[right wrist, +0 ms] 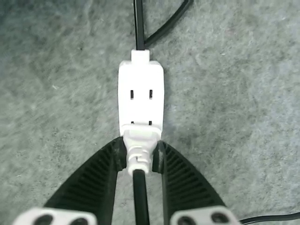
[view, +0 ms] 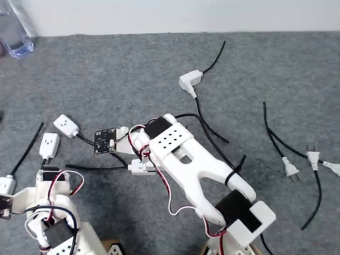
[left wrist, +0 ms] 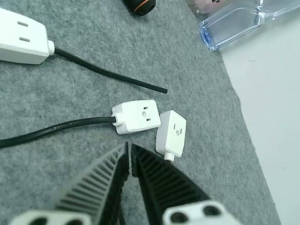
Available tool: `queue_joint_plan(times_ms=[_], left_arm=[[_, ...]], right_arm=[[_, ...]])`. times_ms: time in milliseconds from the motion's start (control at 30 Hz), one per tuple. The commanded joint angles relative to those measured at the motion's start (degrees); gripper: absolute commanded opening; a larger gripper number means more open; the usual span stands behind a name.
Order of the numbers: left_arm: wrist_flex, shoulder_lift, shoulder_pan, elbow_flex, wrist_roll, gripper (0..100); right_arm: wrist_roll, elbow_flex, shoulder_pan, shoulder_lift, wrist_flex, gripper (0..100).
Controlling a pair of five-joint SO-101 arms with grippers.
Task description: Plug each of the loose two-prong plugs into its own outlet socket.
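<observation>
My right gripper (right wrist: pixel 139 157) is shut on a white two-prong plug (right wrist: pixel 139 143), whose black cord runs back between the fingers. The plug's front sits tight against the near end of a white outlet block (right wrist: pixel 140 96); no prongs show. In the high view this block (view: pixel 137 168) lies mid-table under the right arm. My left gripper (left wrist: pixel 129 153) is shut on nothing, just short of two white outlet sockets (left wrist: pixel 138 116) (left wrist: pixel 171 132). A third socket (left wrist: pixel 21 37) lies farther off. Loose plugs (view: pixel 289 169) (view: pixel 313 158) lie at the far right.
Another white corded piece (view: pixel 190 81) lies at the back centre. Black cords (view: pixel 210 135) trail across the grey mat around the right arm. A clear plastic bottle (view: pixel 13 37) stands at the back left corner, and a white wall borders the mat behind it.
</observation>
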Motion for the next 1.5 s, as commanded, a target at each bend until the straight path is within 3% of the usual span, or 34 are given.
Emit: queue_joint_plan(times_ms=[0,500,867,1133,1467], left_arm=[[0.2,-0.5,-0.4,-0.6,-0.4,2],[0.2,-0.5,-0.4,-0.6,-0.4,2],[0.2,-0.5,-0.4,-0.6,-0.4,2],[0.2,-0.5,-0.4,-0.6,-0.4,2],[0.2,-0.5,-0.4,-0.6,-0.4,2]], right_arm=[[-0.4,0.7,-0.6,0.6,-1.9,0.9],[-5.3,0.9,-0.6,12.2,-4.6,0.9],[-6.0,8.7,0.6,2.6,-3.6,0.9],[-5.5,14.2,5.5,0.1,-3.6,0.9],[-6.2,10.9,2.9,0.0,-3.7,0.9]])
